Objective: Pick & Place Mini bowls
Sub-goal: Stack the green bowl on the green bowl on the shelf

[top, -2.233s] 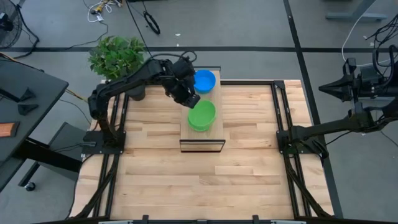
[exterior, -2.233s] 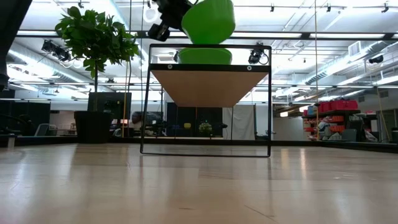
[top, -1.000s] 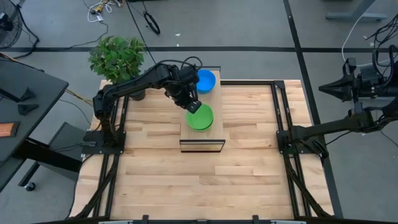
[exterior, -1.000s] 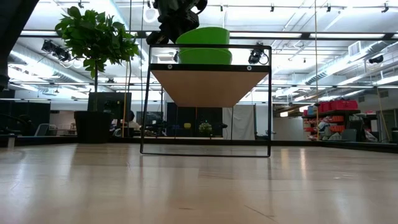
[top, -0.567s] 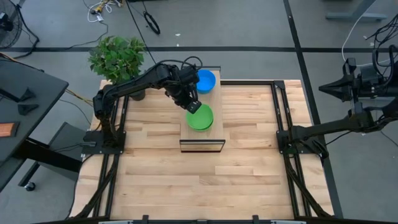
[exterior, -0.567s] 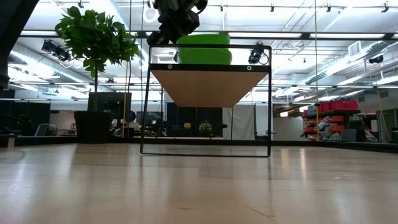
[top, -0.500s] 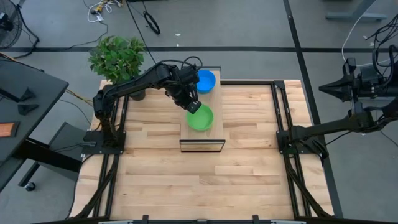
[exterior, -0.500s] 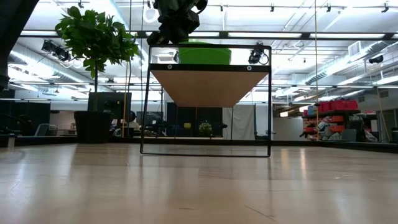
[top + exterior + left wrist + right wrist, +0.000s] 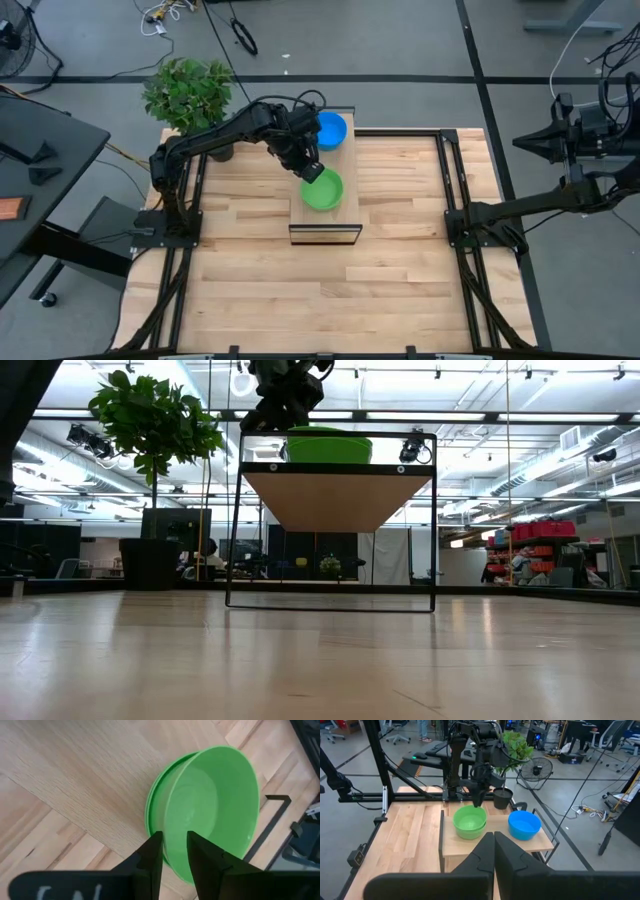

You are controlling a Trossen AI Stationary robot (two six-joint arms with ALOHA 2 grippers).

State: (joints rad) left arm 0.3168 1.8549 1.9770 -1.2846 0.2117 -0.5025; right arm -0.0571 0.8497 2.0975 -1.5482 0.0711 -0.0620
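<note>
**Green bowls stacked on the stand, my left hand at their rim**

While my left hand point(image 9: 311, 169) hangs over the raised stand point(image 9: 325, 215), its two fingers point(image 9: 150, 857) straddle the near rim of the green bowls point(image 9: 323, 190), one finger inside the top bowl and one outside. A narrow gap shows between the fingers in the left wrist view, so the hand is partly open; I cannot tell whether the pads press the rim or stand just clear of it. The green bowls sit nested one in another, the lower rim peeping out beside the upper, and they rest flat on the stand's wooden top, toward its front half. In the low view the green stack point(image 9: 329, 445) sits level on that top, with my left hand point(image 9: 283, 405) just above its edge on the plant side.

A blue bowl sits on the same stand, at its rear end, near the green stack but not touching it. A potted plant point(image 9: 187, 92) stands off the stand's rear corner, beyond my left arm.

My right hand point(image 9: 493, 842) waits well away from the stand, off the surface's point(image 9: 400, 270) right edge, its fingers pressed together and holding nothing.
</note>
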